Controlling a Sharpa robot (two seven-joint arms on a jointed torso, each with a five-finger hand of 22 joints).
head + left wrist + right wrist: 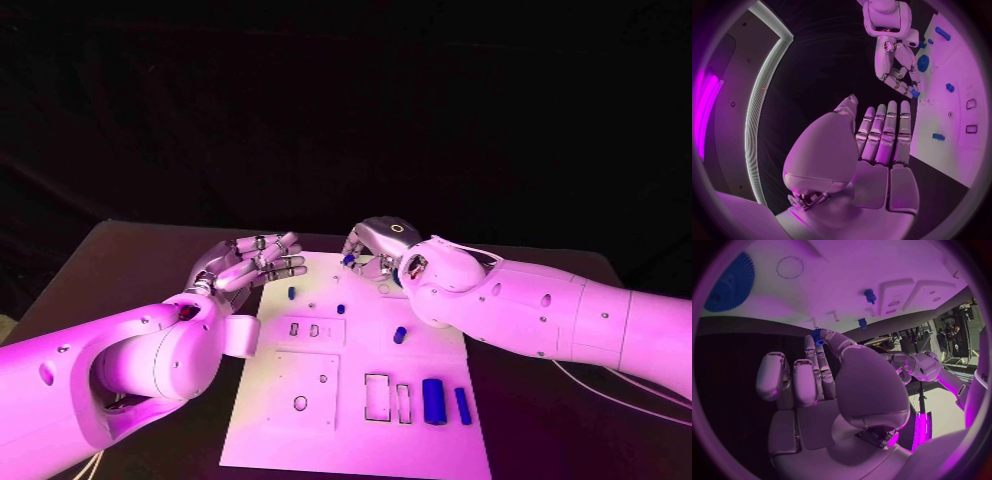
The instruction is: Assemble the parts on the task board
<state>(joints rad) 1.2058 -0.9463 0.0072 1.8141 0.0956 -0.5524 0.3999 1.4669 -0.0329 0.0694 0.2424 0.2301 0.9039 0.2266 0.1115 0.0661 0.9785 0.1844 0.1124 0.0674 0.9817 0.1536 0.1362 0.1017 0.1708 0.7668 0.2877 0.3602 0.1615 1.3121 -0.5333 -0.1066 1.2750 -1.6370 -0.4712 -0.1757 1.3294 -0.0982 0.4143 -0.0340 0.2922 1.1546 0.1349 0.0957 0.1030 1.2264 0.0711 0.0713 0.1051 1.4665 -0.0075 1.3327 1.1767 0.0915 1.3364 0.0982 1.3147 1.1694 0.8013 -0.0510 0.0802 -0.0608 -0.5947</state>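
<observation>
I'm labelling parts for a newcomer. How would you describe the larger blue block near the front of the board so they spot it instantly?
Start at the white task board, then go to its near right corner. Two upright blue pieces stand beside the rectangular slots; the larger blue block is the wider one, next to the slots, while the thin blue bar is nearer the edge.

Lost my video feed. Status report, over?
Left robot hand open, empty, beside task board. Right robot hand pinching small blue part at board's far edge. Nothing in the way.

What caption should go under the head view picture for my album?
Two robot arms meet over a white board: the right hand pinches a small blue piece, the left hand hovers open beside it.
</observation>
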